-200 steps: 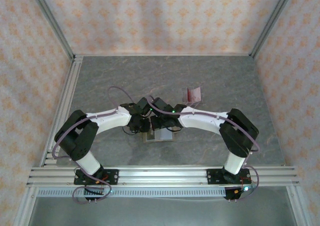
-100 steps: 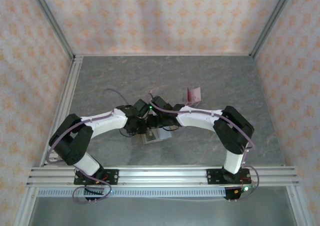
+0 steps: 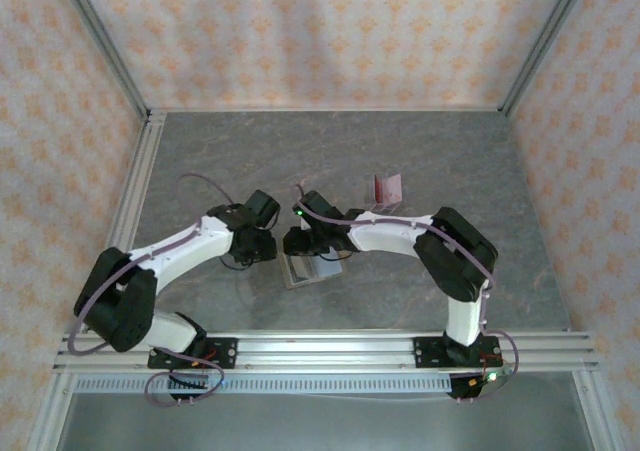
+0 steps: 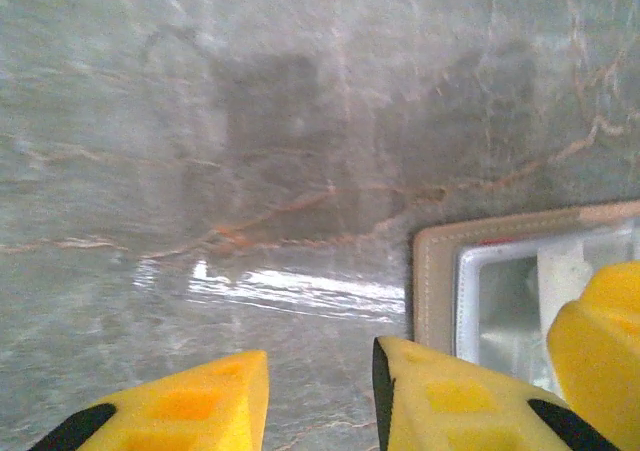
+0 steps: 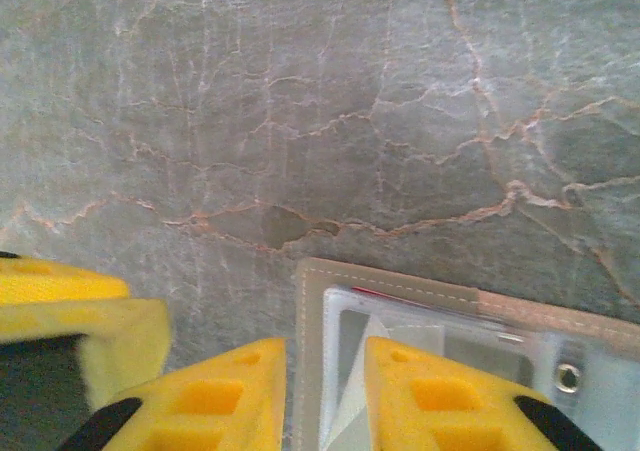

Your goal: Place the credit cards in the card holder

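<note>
The card holder (image 3: 314,271) lies open and flat on the table, with a tan stitched rim (image 5: 400,283) and a grey, clear-windowed inside (image 4: 500,301). A thin red card edge (image 5: 385,294) shows at the top of its pocket. More maroon credit cards (image 3: 386,185) stand in a clear stand at the back right. My left gripper (image 3: 256,244) is open over bare table just left of the holder, its jaws (image 4: 320,401) empty. My right gripper (image 3: 303,242) is open too, and its fingers (image 5: 325,396) straddle the holder's left rim from above.
The clear slotted stand (image 3: 383,197) sits behind the right forearm. The two grippers are close together, and each one's yellow finger shows in the other's wrist view. Aluminium rails run along the left and near edges.
Both grippers were bunched over the holder. The left arm has drawn back to the left, off the holder. The right gripper shifted slightly left. Both sets of jaws have opened.
</note>
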Available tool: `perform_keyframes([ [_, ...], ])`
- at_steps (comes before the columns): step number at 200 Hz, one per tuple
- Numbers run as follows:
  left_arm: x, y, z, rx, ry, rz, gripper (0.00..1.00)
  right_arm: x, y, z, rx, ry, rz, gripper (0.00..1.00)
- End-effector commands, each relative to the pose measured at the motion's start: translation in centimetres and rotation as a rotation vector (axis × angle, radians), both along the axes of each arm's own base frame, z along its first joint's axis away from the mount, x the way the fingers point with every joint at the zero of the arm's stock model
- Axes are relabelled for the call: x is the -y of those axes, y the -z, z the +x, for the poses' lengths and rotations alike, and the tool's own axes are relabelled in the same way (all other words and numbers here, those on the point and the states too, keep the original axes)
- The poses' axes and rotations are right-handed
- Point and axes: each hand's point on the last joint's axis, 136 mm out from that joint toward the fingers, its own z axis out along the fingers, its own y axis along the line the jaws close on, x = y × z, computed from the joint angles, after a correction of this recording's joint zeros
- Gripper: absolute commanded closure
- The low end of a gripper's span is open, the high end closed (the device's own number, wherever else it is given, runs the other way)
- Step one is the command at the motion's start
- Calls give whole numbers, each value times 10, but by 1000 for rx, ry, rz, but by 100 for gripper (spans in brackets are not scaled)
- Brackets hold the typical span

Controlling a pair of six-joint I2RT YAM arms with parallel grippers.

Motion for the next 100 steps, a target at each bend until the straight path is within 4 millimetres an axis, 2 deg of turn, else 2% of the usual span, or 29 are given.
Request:
perform_keyframes([
  [1, -24, -6, -8, -2, -54, 51, 62, -17, -9, 4, -11, -23, 70, 68],
  [32, -25, -14, -4, 27, -48, 30, 54, -26, -20, 6, -37, -65, 125, 62],
  [55, -15, -16, 0, 44, -17, -19, 49, -12, -43, 23, -19, -45, 179, 58],
  [75, -3, -19, 5, 56, 32, -63, 44, 22, -62, 46, 50, 22, 131, 57],
  [100, 10, -15, 9, 46, 96, -61, 41, 87, -81, 80, 159, 186, 4, 57],
])
